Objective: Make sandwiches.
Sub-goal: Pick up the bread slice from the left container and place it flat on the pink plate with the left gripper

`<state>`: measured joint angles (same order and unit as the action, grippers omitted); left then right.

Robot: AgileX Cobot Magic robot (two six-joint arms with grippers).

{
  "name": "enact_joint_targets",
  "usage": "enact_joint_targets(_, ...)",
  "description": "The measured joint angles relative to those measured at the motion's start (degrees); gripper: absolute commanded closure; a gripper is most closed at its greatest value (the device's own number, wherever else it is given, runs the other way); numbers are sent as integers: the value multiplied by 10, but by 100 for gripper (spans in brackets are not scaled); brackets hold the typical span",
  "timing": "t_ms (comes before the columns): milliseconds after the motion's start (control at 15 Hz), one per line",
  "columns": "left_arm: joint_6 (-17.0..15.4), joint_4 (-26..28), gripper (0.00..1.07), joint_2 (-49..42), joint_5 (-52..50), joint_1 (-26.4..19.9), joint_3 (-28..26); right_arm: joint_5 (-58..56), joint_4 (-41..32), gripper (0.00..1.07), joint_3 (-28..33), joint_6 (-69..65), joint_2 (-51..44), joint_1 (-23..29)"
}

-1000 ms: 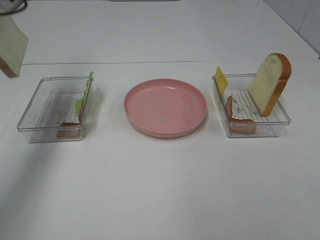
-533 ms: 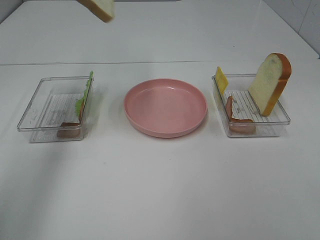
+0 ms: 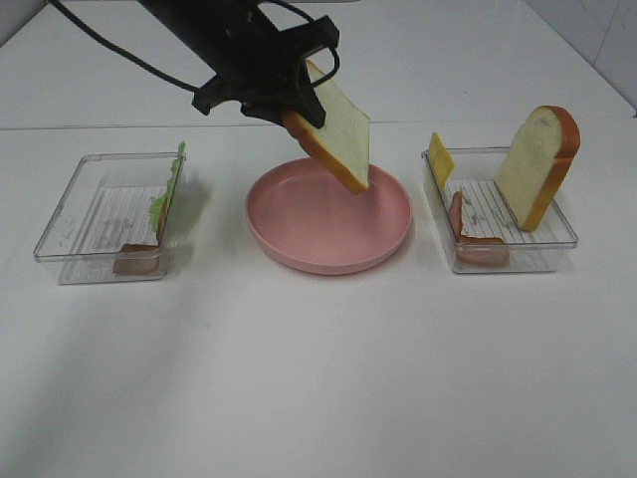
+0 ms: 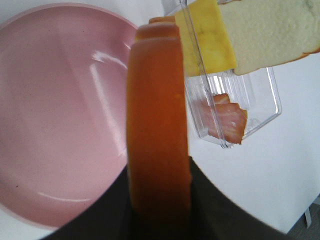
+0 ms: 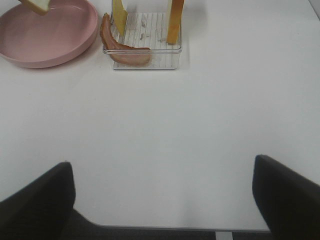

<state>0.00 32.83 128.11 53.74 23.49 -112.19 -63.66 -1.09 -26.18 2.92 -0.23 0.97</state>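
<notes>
**White table [image 3: 318,398], bread slice [image 3: 338,134] poised over pink plate [image 3: 299,261]**

Across the table the parts sit sorted, with the pink plate between two clear trays as the building spot. I have the left gripper [image 3: 299,110] nipped narrow on the bread slice's crust, tilted above the plate, to lay it down as the base, I judge. The right gripper [image 5: 162,200] gapes wide, holding nothing. The left tray [image 3: 70,214] holds a lettuce leaf [image 3: 167,194] and a meat strip [image 3: 134,261]. The right tray [image 3: 557,239] holds cheese [image 3: 440,159], meat strips [image 3: 478,244] and a second bread slice [image 3: 537,164] standing on edge.
</notes>
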Motion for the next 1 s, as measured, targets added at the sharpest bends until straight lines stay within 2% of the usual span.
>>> enact_joint_targets(533,-5,53,107,72,-30,6,-3,0,0,13,0,0,0,0)
enact_joint_targets(1000,-6,65,107,107,-46,19,-6,0,0,13,0,0,0,0)
